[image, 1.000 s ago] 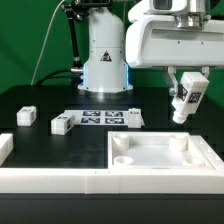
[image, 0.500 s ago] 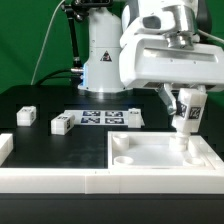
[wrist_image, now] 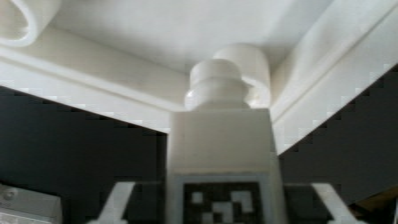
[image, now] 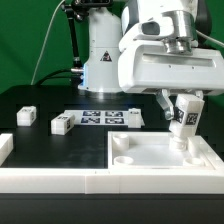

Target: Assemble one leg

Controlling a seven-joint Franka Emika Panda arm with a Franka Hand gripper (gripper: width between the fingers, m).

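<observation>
Black table (image: 35, 95) | hand (image: 186, 110) clamped on leg (image: 184, 120) | leg near-vertical, lower end toward panel (image: 150, 152)

The leg (image: 184, 117) is showing white with a black-and-white square tag; the panel (image: 155, 150) is lying plain white; the worktop (image: 40, 95) is showing black; the marker board (image: 100, 119) is carrying black tags on white

Leg (image: 184, 118) — white, tagged, slightly tilted — tip over panel (image: 150, 160) corner.

The marker board (image: 103, 119) lies flat on the black desk (image: 40, 142). A white rail (image: 50, 180) lines the desk's near edge. A green backdrop (image: 25, 30) stands behind.
</observation>
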